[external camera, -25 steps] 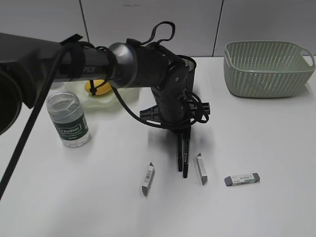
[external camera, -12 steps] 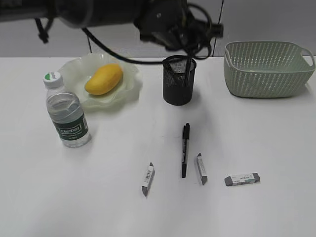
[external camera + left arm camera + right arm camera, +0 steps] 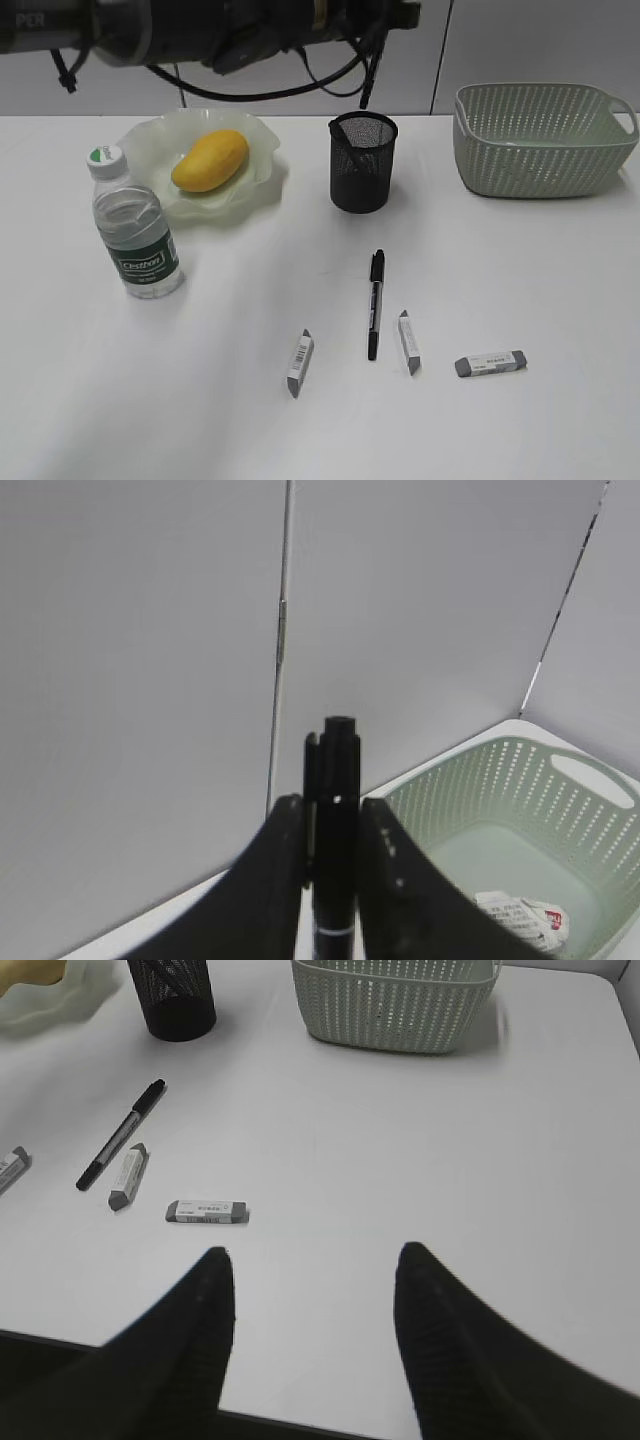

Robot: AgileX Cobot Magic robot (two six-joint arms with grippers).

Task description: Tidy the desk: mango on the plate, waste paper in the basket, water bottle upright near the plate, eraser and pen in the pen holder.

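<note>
- The left gripper (image 3: 322, 860) is pinched on a slim black pen (image 3: 336, 820), its smooth dark fingers (image 3: 275, 880) pressed against the barrel on both sides; in the exterior view the arm (image 3: 200, 25) hangs high above the pen holder (image 3: 362, 160) — a black wire-mesh cylinder.
- The right gripper (image 3: 312, 1290) is spread wide, holding nothing, high over the white desk (image 3: 420, 1160).
- A second black pen (image 3: 374, 303) lies flat on the desk, with three grey-and-white wedge-ended erasers (image 3: 300, 362) (image 3: 408, 341) (image 3: 490, 363) lying near it.
- The smooth yellow-orange mango (image 3: 209, 160) rests in the ruffled, translucent green plate (image 3: 262, 150).
- The clear water bottle (image 3: 136, 228) stands upright just beside the plate.
- The crumpled waste paper (image 3: 525, 918) lies inside the perforated sage-green basket (image 3: 450, 790).
</note>
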